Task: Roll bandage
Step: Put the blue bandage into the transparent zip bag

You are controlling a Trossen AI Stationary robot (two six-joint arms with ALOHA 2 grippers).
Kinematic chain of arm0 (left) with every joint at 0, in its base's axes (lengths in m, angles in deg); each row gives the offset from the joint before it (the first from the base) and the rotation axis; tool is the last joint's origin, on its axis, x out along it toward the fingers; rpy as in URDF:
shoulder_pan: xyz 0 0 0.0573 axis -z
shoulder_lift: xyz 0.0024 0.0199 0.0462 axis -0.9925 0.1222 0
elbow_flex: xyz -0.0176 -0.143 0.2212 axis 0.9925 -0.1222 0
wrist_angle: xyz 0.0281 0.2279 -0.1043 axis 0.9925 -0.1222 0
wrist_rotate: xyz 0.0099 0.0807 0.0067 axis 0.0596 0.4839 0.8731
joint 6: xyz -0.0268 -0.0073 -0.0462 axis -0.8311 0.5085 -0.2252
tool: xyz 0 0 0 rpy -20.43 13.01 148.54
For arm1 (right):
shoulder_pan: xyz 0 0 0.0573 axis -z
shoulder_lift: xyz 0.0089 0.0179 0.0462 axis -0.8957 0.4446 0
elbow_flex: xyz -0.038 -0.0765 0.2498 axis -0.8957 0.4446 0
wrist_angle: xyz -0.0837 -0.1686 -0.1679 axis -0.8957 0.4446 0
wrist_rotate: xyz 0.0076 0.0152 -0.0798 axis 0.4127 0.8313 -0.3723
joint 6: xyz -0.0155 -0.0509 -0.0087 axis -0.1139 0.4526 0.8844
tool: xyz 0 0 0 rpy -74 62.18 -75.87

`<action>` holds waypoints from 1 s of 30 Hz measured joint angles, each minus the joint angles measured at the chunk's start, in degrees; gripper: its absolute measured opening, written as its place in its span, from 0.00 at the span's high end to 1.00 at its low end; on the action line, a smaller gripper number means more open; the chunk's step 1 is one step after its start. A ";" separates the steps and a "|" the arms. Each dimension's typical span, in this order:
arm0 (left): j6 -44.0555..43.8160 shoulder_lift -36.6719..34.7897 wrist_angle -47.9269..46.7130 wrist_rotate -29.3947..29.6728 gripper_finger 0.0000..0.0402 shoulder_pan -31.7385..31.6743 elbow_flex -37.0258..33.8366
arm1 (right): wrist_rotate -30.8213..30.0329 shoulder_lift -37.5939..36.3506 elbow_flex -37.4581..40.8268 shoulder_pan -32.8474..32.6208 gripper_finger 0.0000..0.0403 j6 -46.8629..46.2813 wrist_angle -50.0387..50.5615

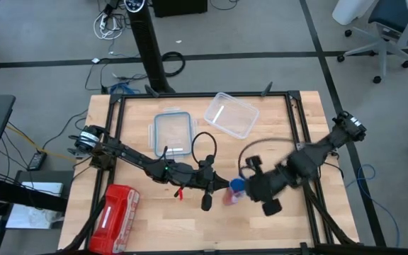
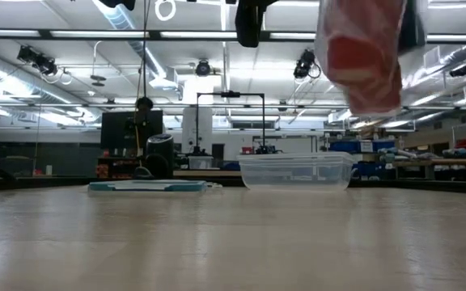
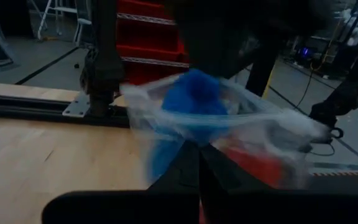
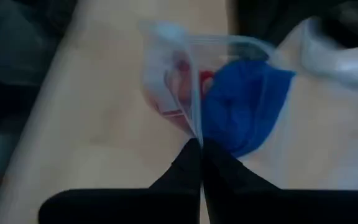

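High view: left end effector [image 1: 218, 187] and right end effector [image 1: 250, 185], both pressed together, pinch a clear bag [image 3: 229, 134] (bandage [image 3: 188, 99] inside) above the surface [image 1: 161, 219].

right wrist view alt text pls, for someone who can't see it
The right end effector, fingers closed together, pinches the edge of a clear plastic bag holding the blue bandage and something red. A light wooden table lies beneath.

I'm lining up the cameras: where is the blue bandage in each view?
High: bright blue fabric bandage between both claws.
Low: not visible; only the clear plastic bag shows red.
Left wrist: centre, inside the bag.
Right wrist: right of centre.
Shared landmark: the bag.
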 joint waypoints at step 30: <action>5.98 -0.04 -4.24 -1.86 1.00 -0.16 0.04 | 11.95 -0.30 -3.05 -1.39 1.00 3.87 -2.34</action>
